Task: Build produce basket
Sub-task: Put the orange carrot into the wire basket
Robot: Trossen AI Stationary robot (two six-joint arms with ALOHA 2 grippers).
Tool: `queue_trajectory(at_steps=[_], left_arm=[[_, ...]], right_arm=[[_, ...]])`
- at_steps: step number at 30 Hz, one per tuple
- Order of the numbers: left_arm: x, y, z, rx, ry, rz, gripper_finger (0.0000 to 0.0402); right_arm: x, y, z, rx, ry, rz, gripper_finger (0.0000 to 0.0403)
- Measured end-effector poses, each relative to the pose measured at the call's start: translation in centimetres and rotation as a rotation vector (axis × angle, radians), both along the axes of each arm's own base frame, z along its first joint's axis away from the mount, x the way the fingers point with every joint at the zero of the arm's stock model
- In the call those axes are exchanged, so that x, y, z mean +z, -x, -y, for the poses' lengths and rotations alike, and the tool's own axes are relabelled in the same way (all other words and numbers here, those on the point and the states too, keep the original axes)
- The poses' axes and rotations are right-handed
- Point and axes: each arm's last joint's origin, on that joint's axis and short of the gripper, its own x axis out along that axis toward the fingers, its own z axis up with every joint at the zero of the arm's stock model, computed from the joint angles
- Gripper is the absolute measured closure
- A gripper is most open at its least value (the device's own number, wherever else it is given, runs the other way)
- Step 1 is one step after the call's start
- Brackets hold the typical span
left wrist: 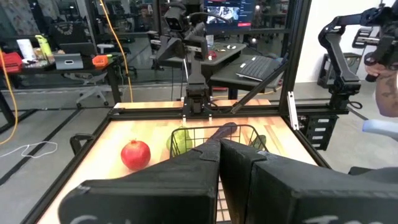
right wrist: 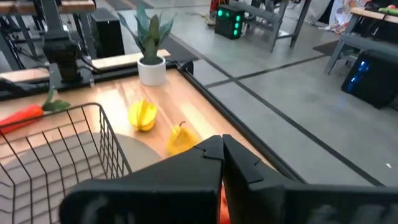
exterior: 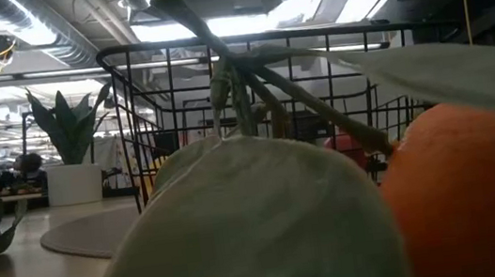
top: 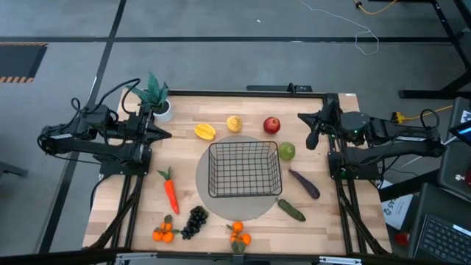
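The basket (top: 244,169) is sitting empty on the round grey mat (top: 210,202) at the table's centre, with the produce (top: 171,190) lying around it. The left gripper (top: 163,133) and right gripper (top: 304,117) are hovering closed at the far edges, holding nothing.

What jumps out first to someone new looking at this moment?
An empty black wire-mesh basket sits mid-table on a round grey mat, ringed by toy produce: orange carrot, red apple, purple eggplant. Left gripper and right gripper wait shut at the table's sides.
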Motion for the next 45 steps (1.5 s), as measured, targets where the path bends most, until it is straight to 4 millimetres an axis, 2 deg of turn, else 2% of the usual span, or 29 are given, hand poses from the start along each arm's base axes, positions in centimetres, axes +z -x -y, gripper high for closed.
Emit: queue_trajectory(at_steps=[10,15,18,31,38,45], left_arm=[[0.0,0.0,0.0,0.000,-0.005,0.000,0.0401],[0.1,0.0,-0.1,0.034,-0.234,0.008,0.0401],[0.1,0.0,-0.1,0.036,-0.291,0.004,0.0401],[0.2,0.0,-0.1,0.034,-0.293,0.015,0.0401],[0.6,0.0,0.0,0.022,-0.241,0.059,0.0401],[1.4,0.1,-0.1,0.038,-0.284,0.139,0.0401]], right_arm=[[-0.1,0.0,0.0,0.001,0.003,-0.018,0.0402],[-0.3,0.1,0.0,0.000,-0.001,-0.034,0.0402],[-0.3,0.1,0.0,0.000,0.001,-0.033,0.0402],[-0.3,0.1,0.0,0.011,0.031,-0.051,0.0402],[-0.3,0.1,0.0,0.044,0.121,-0.113,0.0402],[0.2,-0.2,0.0,0.020,0.059,-0.017,0.0402]])
